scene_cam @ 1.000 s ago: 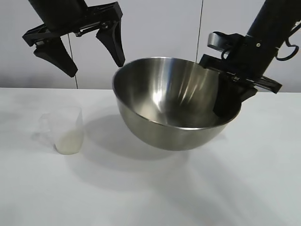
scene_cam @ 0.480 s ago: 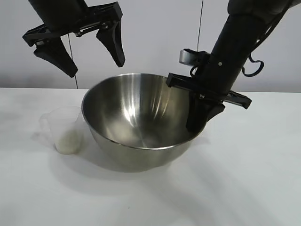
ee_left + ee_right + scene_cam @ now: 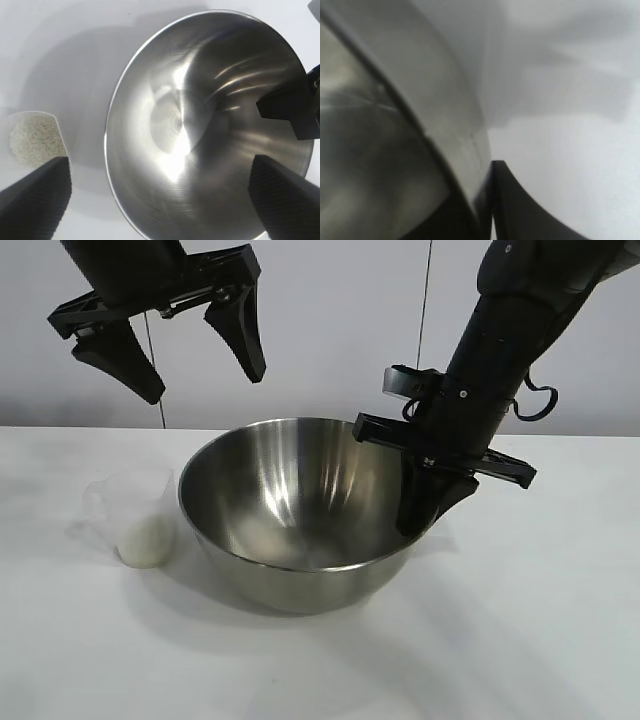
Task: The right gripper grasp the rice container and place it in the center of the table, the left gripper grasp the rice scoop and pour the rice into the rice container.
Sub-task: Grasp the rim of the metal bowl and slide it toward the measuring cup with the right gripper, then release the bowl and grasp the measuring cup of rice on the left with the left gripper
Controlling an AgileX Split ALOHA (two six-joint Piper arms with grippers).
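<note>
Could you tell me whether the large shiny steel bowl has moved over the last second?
Yes. The large shiny steel bowl came down onto the white table and leftward, up to the translucent plastic cup.

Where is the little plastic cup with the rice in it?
In the exterior view the rice scoop stands on the white table at the left, right beside the big steel rice container and below the raised left gripper.

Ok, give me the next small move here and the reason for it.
Probably the right hand should let go of the rice container and lift clear. The bowl sits flat on the table beside the rice scoop, while the left hand waits open above.
</note>
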